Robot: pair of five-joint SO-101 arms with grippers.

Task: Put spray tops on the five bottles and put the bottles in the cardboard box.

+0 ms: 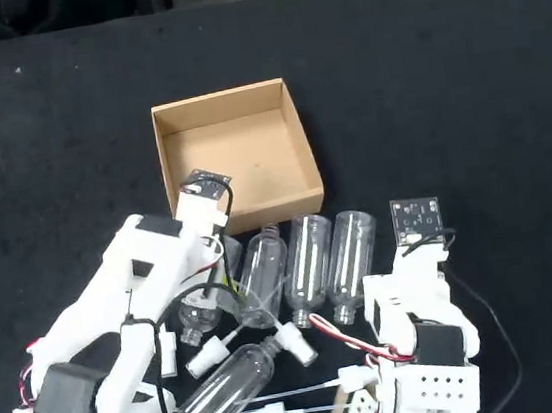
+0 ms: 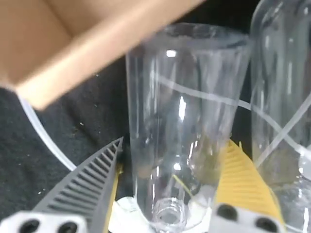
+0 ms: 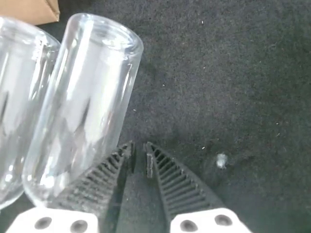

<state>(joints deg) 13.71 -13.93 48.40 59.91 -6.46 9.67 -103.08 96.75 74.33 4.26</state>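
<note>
A clear bottle (image 2: 184,121) lies between my left gripper's (image 2: 177,141) grey and yellow fingers, which don't yet press on its sides, close to the cardboard box (image 1: 235,156). In the high view this bottle (image 1: 206,311) is the leftmost of a row, beside three more bottles (image 1: 308,263) below the box. Another bottle (image 1: 227,384) lies nearer the arm bases. Several white spray tops (image 1: 293,340) are scattered around it. My right gripper (image 3: 138,148) is shut on nothing, low over the cloth beside the rightmost bottle (image 3: 82,97).
The black cloth (image 1: 464,93) covers the whole table, with free room to the right of the box and behind it. The box's near wall (image 2: 97,43) is close above the left gripper. The right arm (image 1: 417,290) stands right of the bottle row.
</note>
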